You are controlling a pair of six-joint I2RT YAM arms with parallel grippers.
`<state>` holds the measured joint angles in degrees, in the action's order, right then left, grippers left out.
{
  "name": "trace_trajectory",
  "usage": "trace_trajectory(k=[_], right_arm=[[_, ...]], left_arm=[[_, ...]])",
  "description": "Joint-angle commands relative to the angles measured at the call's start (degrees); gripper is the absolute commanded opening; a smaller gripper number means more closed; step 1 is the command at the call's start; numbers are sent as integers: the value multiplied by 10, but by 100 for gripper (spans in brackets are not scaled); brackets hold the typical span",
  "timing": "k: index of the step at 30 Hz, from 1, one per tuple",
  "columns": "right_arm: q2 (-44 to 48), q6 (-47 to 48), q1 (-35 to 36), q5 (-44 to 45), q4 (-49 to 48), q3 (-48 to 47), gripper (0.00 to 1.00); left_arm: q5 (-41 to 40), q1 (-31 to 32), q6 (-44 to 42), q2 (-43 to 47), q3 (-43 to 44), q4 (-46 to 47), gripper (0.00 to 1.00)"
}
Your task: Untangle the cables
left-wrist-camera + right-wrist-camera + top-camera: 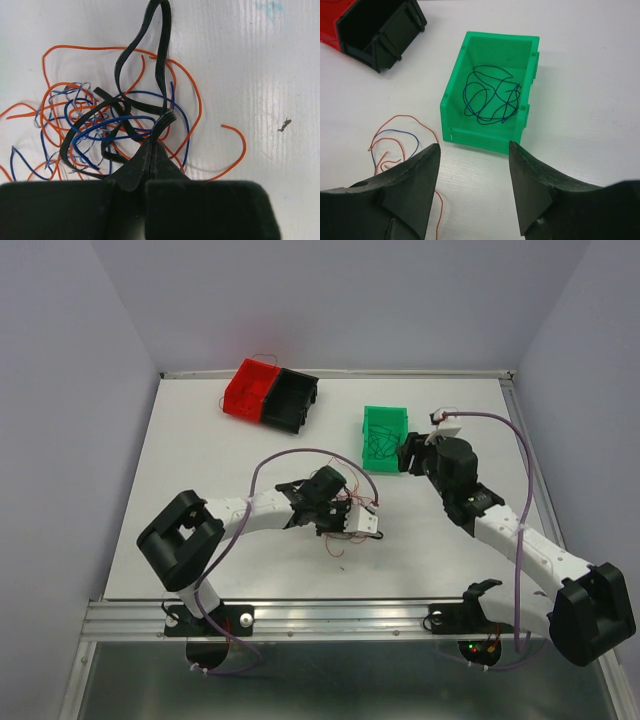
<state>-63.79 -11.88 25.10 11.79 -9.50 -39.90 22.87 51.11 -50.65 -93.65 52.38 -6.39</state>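
While tight on flat, looping black cables [165, 120], left claw [152, 147] amid thin wires [75, 115]; right claw [474, 170] spread.

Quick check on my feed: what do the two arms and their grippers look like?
Both arms, the left arm and the right arm, are white links with chunky black joint housings. A thick lilac cable runs along each. The left gripper and right gripper have matte black, wedge-shaped fingers. No markings visible.

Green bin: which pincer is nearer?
Right. The right pincer is open, just beside the green bin; the left pincer is well clear of it, shut on the black cable.
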Motion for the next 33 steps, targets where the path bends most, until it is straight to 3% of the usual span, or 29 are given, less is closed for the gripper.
trace_trajectory(k=[1,3,6,12,17,22,25,26,29,33], right_arm=[[9,-4,-1,9,-16,18,61],[14,-3,-1,4,-25,25,57],[38,18,0,-52,-60,52,54],[79,49,0,-336,-155,98,55],[54,52,0,-466,-255,124,65],[-24,40,0,-515,-344,126,72],[-69,33,0,-530,-371,113,75],[-82,27,0,-530,-382,109,76],[-121,20,0,-540,-402,99,77],[-168,14,1,-553,-418,81,78]], left_arm=[[21,-17,16,78,31,-13,0],[45,-37,23,109,44,-31,0],[12,-40,46,158,95,-91,0],[10,-40,118,195,278,-258,0],[-58,-39,165,230,389,-285,0],[-164,-40,201,274,453,-222,0],[-294,-40,195,293,452,-129,0],[-356,-40,185,304,448,-102,0],[-441,-40,127,312,433,24,0],[-518,-44,42,293,409,135,0]])
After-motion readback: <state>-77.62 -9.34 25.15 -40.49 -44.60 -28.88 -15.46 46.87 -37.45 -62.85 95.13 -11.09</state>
